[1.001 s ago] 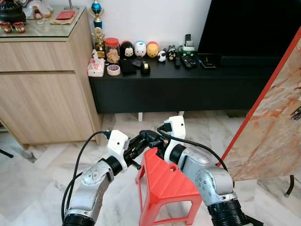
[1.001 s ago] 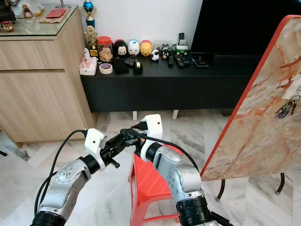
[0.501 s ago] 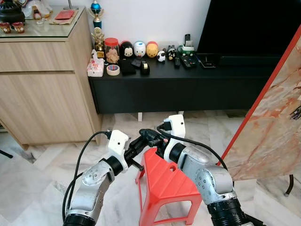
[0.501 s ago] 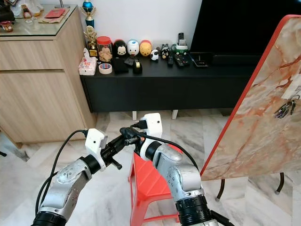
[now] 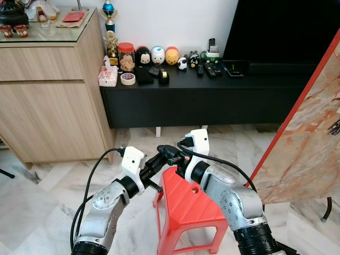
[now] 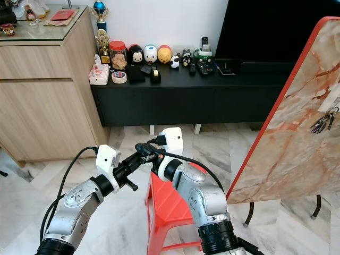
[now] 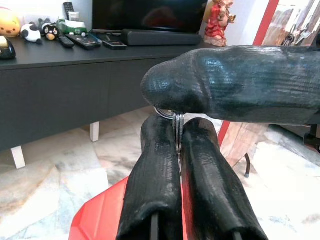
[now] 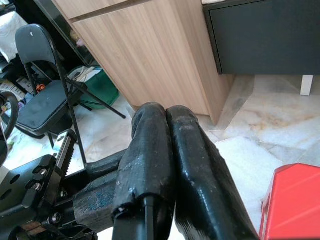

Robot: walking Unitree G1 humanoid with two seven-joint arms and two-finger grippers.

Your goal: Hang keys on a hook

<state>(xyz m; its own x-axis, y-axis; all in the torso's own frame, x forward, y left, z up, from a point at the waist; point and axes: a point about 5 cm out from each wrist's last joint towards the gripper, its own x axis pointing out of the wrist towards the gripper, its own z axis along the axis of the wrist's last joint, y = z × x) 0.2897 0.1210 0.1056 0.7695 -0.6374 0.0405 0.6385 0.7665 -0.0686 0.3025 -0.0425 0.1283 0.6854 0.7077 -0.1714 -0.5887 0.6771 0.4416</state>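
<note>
My two grippers meet above a red plastic stool point(image 5: 187, 204). The left gripper point(image 7: 179, 125) is shut on a thin metal key ring point(image 7: 169, 114), whose loop sticks out past the fingertips. The right gripper point(image 8: 167, 112) has its fingers pressed together and lies across the left fingertips point(image 5: 162, 155), touching the ring; I cannot tell whether it grips the ring. Off to the right, a bunch of keys point(image 6: 322, 122) hangs from a white hook point(image 6: 333, 104) on a leaning marble-patterned board point(image 6: 289, 143).
A black TV console point(image 5: 212, 93) with toys, remotes, a jar and a tape roll runs along the far wall under a dark screen. A wooden cabinet point(image 5: 50, 95) stands at the left. Marble floor lies around the stool. A folding chair point(image 8: 42, 97) stands by the cabinet.
</note>
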